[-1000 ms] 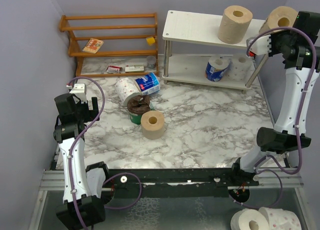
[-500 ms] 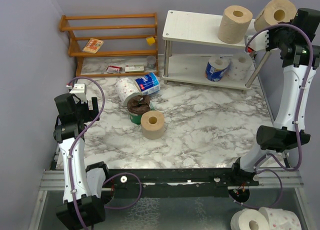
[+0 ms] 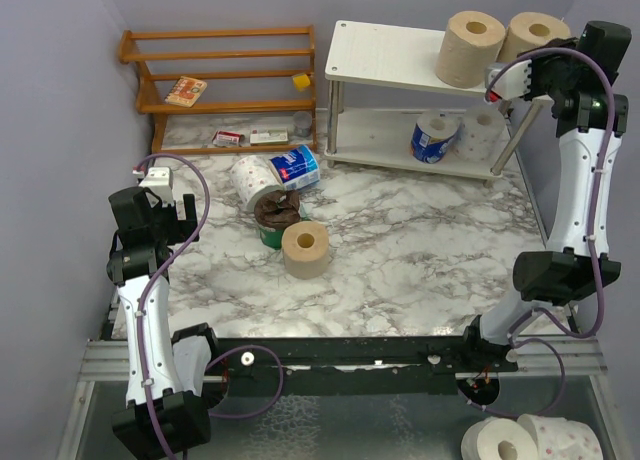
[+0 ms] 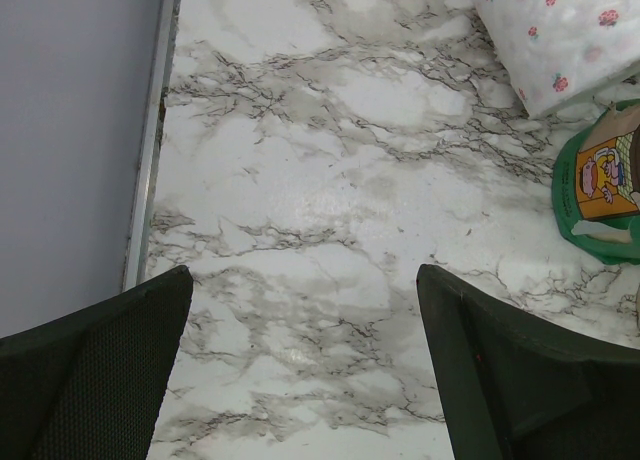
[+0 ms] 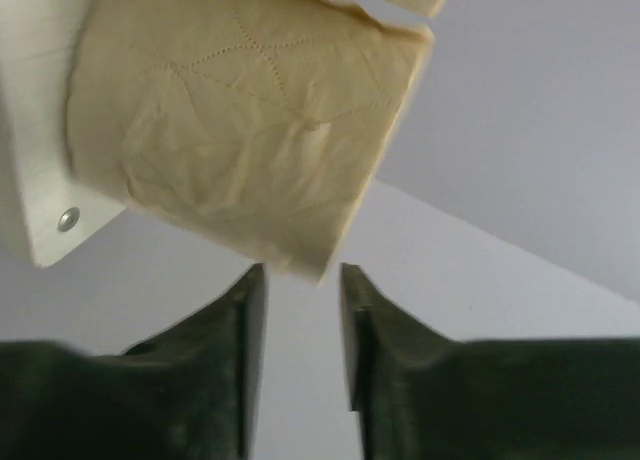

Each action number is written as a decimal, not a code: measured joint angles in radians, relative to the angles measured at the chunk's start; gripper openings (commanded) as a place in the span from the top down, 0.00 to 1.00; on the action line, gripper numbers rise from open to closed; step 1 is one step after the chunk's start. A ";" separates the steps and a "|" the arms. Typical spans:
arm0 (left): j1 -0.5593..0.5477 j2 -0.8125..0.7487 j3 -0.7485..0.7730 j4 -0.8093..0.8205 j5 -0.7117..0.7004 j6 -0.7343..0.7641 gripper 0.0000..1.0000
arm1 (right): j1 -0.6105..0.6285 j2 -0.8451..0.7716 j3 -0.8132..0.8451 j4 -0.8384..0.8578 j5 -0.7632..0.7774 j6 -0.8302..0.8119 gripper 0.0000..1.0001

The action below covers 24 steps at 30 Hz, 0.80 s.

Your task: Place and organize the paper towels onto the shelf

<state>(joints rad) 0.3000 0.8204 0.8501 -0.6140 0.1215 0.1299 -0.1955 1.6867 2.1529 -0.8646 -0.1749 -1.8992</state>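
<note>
Tan roll [image 3: 535,32] upright at the right end of the shelf [image 3: 385,52] top, just beside a second tan roll [image 3: 472,48], likely to start a tidy row. Right gripper [image 5: 303,270] just under its lower corner, jaws a narrow slit apart; opening, nothing between them. Left gripper [image 4: 303,280] spread wide over the marble table [image 4: 330,180], holding nothing, probably kept clear for the third tan roll [image 3: 305,248].

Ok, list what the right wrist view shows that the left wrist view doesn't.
Right wrist only: a tan roll sitting at the corner of the white shelf. Left wrist only: the marble table, a pink-dotted white roll and a green snack bag. Both: lavender wall and dark fingers at the bottom, the right gripper's close together, the left gripper's wide apart.
</note>
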 measured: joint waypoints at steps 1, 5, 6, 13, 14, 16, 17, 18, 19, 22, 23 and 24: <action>0.000 0.000 0.000 0.000 0.000 0.000 0.02 | 0.000 -0.002 -0.010 0.028 -0.002 0.004 0.38; 0.000 0.000 0.000 0.000 0.000 0.000 0.02 | 0.000 -0.021 -0.068 0.128 -0.016 0.023 0.26; 0.000 0.000 0.000 0.000 0.000 0.000 0.02 | 0.000 -0.021 -0.068 0.128 -0.016 0.023 0.24; 0.000 0.000 0.000 0.000 0.000 0.000 0.03 | 0.000 -0.072 -0.126 0.238 -0.002 0.019 0.05; 0.000 -0.002 0.000 0.000 0.000 0.000 0.02 | 0.000 -0.088 -0.137 0.254 0.005 0.018 0.01; 0.000 -0.006 0.000 0.000 0.000 0.000 0.02 | 0.000 -0.132 -0.152 0.267 0.002 0.024 0.00; 0.000 -0.011 0.000 0.000 0.000 0.000 0.03 | 0.000 -0.172 -0.160 0.266 -0.021 0.042 0.00; 0.000 -0.016 0.000 0.000 0.000 0.000 0.03 | 0.000 -0.211 -0.167 0.261 -0.047 0.055 0.00; 0.000 -0.018 0.000 0.000 0.000 0.000 0.04 | -0.002 -0.261 -0.176 0.250 -0.085 0.071 0.00; 0.000 -0.017 0.000 0.000 -0.001 -0.001 0.05 | -0.003 -0.465 -0.257 0.199 -0.276 0.100 0.00; 0.000 -0.011 0.000 0.000 -0.002 -0.001 0.05 | -0.003 -0.553 -0.308 0.155 -0.362 0.088 0.00; 0.000 -0.003 0.000 0.000 -0.004 -0.002 0.05 | -0.002 -0.621 -0.360 0.111 -0.427 0.065 0.00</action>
<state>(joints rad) 0.3004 0.8169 0.8501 -0.6136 0.1177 0.1284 -0.1978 1.0653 1.7931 -0.7540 -0.6022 -1.8339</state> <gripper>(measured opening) 0.954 0.998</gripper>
